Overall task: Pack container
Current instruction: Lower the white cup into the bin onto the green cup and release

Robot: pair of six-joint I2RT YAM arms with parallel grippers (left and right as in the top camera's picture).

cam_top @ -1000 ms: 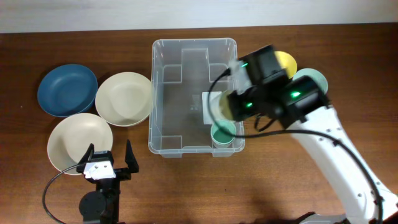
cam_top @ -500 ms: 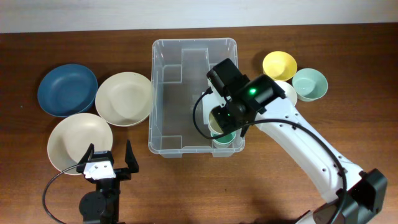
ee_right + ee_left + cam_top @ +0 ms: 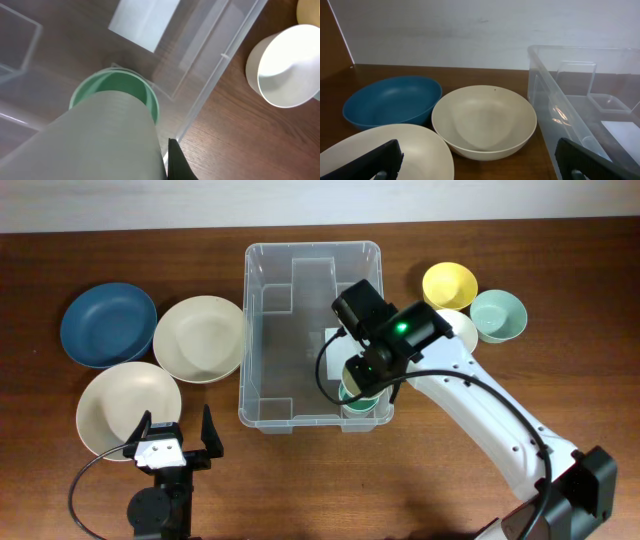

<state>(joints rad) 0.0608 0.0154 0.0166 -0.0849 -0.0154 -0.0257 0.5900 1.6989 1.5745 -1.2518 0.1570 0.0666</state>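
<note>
Overhead: container [image 3: 312, 247] centred on desk [image 3: 300, 480]; right claw [image 3: 357, 370] over its near-right corner, clamped on a pale cup [image 3: 105, 135] over the green cup [image 3: 125, 87] inside; left claw [image 3: 175, 428] wide open, parked by a cream bowl [image 3: 115, 405]. Container looks light, slick, thin-walled, likely flexes; I'd take it by the rolled rim, not the walls.

This is a robotics lab bench rather than a kitchen. A bare wooden table [image 3: 560, 290] stands against a plain white wall [image 3: 470, 30]. A white arm [image 3: 490, 415] with a green light [image 3: 400, 330] and a black arm [image 3: 155, 505] with a loose cable [image 3: 72, 498] work over it. The tableware sits in tidy groups like samples, bowls [image 3: 198, 338] on one side of a clear bin [image 3: 262, 410] and cups [image 3: 449, 283] on the other, with no stove, sink or food anywhere near.
</note>
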